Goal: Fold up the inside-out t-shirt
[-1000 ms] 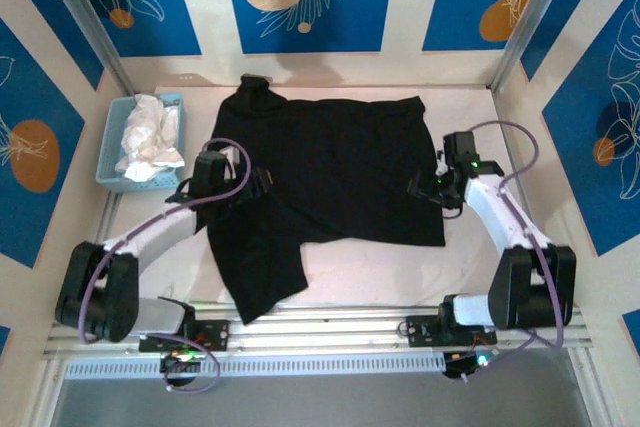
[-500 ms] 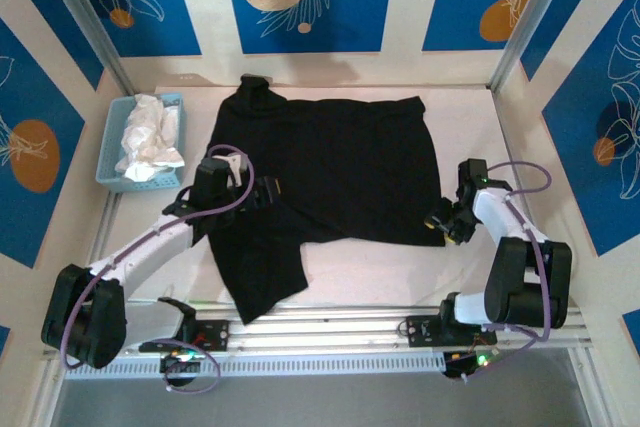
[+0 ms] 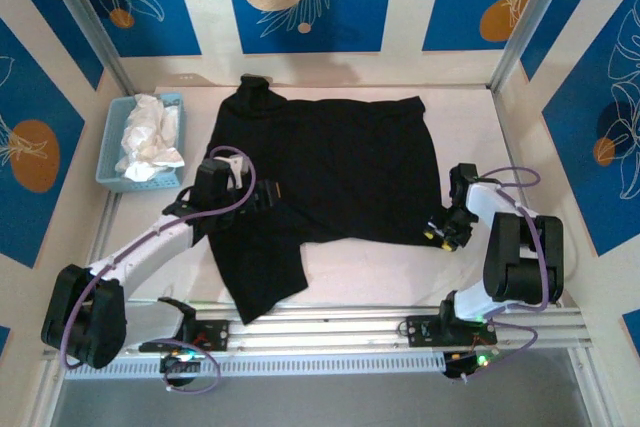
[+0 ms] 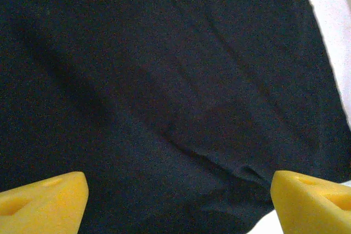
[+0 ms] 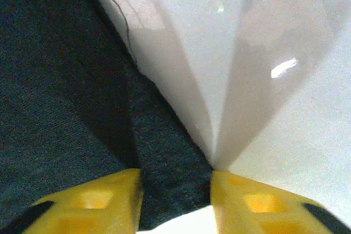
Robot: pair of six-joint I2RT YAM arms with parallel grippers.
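Observation:
The inside-out t-shirt [image 3: 330,167] is black and lies spread flat over the middle of the table, one sleeve reaching toward the near edge. My left gripper [image 3: 262,192] hovers over its left side. In the left wrist view that gripper [image 4: 178,201] is open wide, with black cloth [image 4: 164,80] under both yellow fingertips. My right gripper [image 3: 440,232] is down at the shirt's near right corner. Its yellow fingers [image 5: 88,201] stand a little apart on either side of that corner [image 5: 170,173], which lies flat between them on the table, and the right gripper [image 5: 175,190] is closing on it.
A blue basket [image 3: 112,147] with a white cloth garment [image 3: 148,137] sits at the back left. Bare white table [image 3: 470,137] runs along the shirt's right side and in front of it. Patterned walls close in the table on three sides.
The right gripper has moved nearer along the shirt's right edge, down to its near right corner, and its jaws have narrowed. The left gripper has shifted slightly right over the shirt.

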